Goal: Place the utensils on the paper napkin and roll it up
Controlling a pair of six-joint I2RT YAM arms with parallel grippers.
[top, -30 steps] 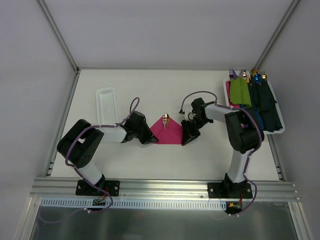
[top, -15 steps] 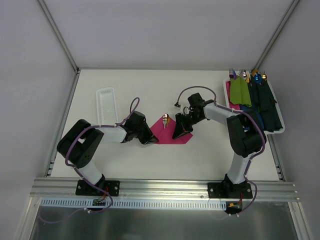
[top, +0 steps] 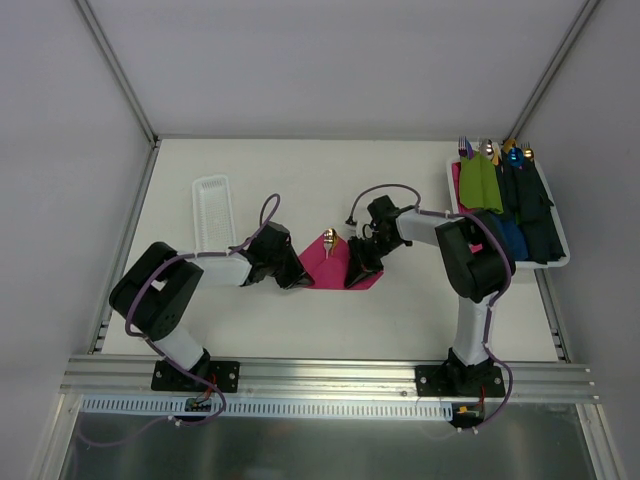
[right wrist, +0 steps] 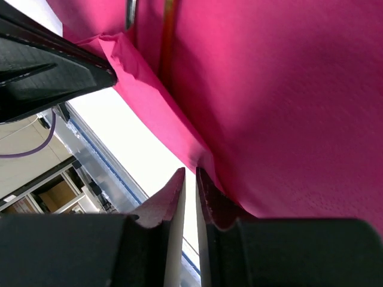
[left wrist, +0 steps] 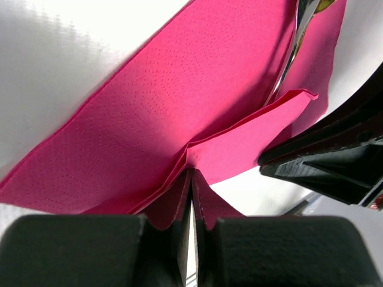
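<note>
The table offers open surface beyond the paper napkin; a white tray lies well to the napkin's left and a tray of rolled napkins well to its right. Both arms reach low and inward with bent elbows, meeting the napkin from either side. The left gripper is clenched on its left edge, pinching a fold of paper. The right gripper sits at the folded near edge, jaws a slit apart; whether they catch paper I cannot tell. The utensils lie on the napkin, their heads at its far corner.
</note>
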